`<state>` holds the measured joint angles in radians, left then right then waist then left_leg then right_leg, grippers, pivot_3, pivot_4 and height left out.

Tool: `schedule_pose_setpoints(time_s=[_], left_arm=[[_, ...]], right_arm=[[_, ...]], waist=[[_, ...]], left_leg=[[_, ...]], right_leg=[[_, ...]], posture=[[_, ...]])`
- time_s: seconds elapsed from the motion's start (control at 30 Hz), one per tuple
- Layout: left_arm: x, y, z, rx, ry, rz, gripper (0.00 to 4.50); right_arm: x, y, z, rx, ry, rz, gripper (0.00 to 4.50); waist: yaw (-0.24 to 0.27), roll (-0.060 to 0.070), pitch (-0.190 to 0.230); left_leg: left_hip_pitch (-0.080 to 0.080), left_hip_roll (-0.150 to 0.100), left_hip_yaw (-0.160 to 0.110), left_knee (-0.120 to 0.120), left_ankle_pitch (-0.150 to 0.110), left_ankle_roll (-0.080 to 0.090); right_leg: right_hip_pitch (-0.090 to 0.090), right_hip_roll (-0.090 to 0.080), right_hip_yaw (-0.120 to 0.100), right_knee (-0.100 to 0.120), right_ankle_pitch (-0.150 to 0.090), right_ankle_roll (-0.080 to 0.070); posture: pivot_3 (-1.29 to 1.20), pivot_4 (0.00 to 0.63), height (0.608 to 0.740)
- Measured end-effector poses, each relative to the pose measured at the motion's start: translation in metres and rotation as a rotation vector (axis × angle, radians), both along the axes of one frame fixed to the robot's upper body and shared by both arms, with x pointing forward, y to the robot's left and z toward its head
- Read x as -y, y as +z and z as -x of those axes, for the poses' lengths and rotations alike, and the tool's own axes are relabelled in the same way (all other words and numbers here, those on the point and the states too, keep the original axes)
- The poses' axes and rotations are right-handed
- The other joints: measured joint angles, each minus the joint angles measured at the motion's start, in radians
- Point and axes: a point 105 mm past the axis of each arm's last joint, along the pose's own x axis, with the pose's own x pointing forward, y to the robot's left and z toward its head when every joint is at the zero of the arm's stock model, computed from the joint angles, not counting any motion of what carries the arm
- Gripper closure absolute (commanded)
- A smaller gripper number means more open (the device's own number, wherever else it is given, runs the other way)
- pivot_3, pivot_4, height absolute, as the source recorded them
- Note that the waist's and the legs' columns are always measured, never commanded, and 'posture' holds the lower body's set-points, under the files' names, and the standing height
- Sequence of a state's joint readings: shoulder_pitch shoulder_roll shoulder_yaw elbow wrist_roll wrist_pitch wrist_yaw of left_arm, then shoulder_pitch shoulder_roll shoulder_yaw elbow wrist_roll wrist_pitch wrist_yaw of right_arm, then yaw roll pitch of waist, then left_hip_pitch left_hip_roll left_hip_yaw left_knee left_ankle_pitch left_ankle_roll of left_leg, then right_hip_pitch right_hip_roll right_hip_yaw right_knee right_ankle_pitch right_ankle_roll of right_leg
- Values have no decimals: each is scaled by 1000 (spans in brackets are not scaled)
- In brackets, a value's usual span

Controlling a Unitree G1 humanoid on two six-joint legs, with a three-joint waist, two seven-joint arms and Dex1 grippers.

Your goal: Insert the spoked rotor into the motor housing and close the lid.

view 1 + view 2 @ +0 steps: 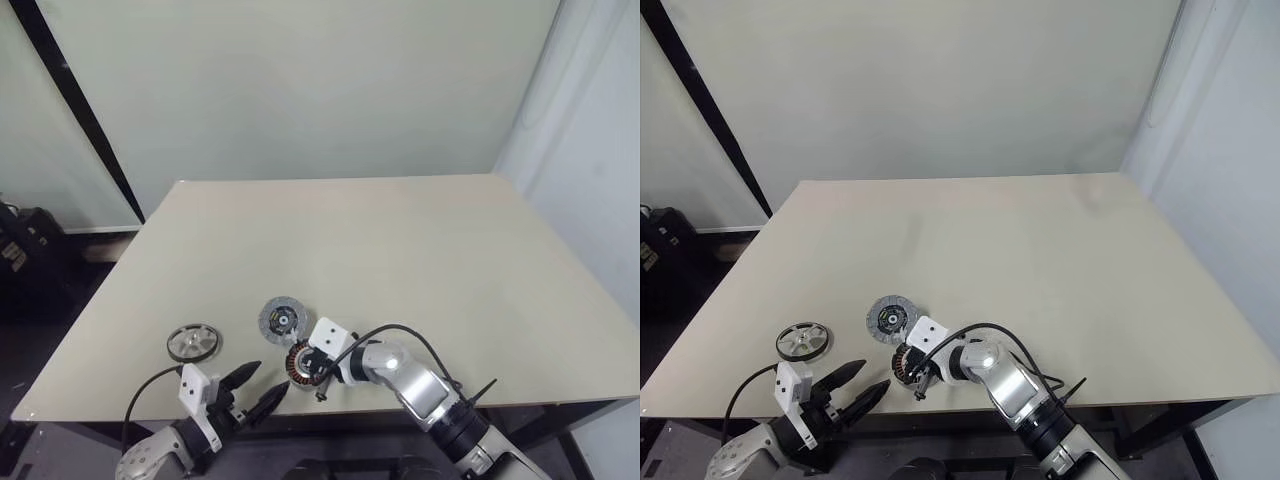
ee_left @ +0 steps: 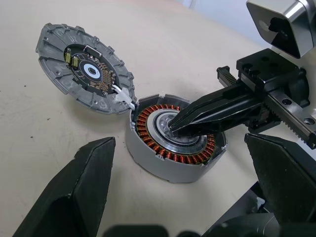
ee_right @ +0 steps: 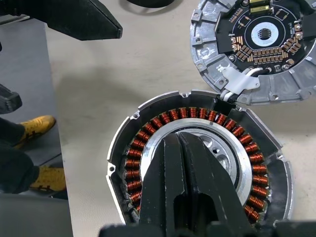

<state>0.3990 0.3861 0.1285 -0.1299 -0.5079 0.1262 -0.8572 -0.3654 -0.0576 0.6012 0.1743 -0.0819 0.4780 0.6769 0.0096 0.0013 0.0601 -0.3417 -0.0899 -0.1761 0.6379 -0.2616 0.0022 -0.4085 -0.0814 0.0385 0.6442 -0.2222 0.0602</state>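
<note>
The motor housing [image 2: 173, 143] is sitting near the front edge of the pale counter [image 1: 400, 260], its ring of copper windings facing up around a silver hub, and its grey lid [image 2: 84, 69] is lying flipped open just beside it — circuit side up, joined to the housing by a short white cable. The right pincer [image 2: 180, 129] is reaching across from the right with its two black fingers clenched together, grasping nothing, their tips pressing down on the silver hub inside the ring of windings. The left pincer [image 1: 262, 385] is hovering at the counter's front edge, just short of the housing, with its fingers spread wide and released, nothing between them. The spoked rotor [image 1: 194, 342] is lying flat on the counter well to the left of the housing and lid — apart from both pincers, shiny rim and thin spokes facing up, not yet inside the housing.
</note>
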Motion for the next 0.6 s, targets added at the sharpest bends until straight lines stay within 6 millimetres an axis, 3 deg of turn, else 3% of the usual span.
schedule_pose_setpoints(time_s=[0.33, 0.6], left_arm=[[1, 0, 0, -1, -1, 2, 0], [1, 0, 0, 0, -2, 2, 0]], right_arm=[[4, 4, -9, 6, -54, -25, 4483], [5, -3, -9, -3, -56, -16, 4483]], waist=[[0, 0, 0], [0, 0, 0]], left_leg=[[0, 0, 0, 0, 0, 0], [0, 0, 0, 0, 0, 0]], right_leg=[[0, 0, 0, 0, 0, 0], [0, 1, 0, 0, 0, 0]], posture=[[0, 0, 740], [0, 0, 740]])
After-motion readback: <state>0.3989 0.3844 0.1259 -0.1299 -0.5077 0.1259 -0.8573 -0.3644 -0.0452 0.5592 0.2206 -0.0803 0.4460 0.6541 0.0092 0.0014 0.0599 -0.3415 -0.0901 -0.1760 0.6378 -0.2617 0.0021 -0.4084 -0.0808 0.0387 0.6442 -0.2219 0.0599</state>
